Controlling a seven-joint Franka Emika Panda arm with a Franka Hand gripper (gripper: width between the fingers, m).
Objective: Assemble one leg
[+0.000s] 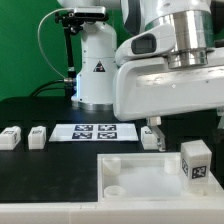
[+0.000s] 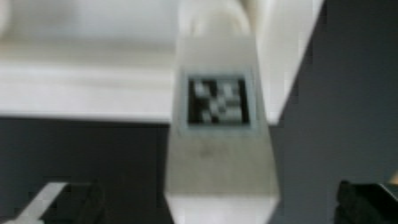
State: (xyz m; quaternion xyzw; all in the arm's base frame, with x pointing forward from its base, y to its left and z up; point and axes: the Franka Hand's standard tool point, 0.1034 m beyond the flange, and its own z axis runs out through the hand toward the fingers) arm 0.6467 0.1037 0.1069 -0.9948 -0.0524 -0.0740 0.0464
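Observation:
A white square leg (image 1: pixel 195 160) with a black-and-white tag stands upright at the corner of the white panel (image 1: pixel 140 172) on the exterior view's right. My gripper (image 1: pixel 186 125) hangs just above it, open, with one finger on each side. In the wrist view the leg (image 2: pixel 221 120) runs down the middle, tag facing the camera. The dark fingertips (image 2: pixel 54 205) stand well clear of it on both sides, and my gripper (image 2: pixel 210 205) touches nothing. The panel (image 2: pixel 71 70) shows pale beside the leg.
Two more legs (image 1: pixel 10 137) (image 1: pixel 37 136) lie on the black table at the exterior view's left. A third (image 1: pixel 152 138) lies behind the panel under one finger. The marker board (image 1: pixel 93 131) lies in the middle, before the arm's white base (image 1: pixel 97 70).

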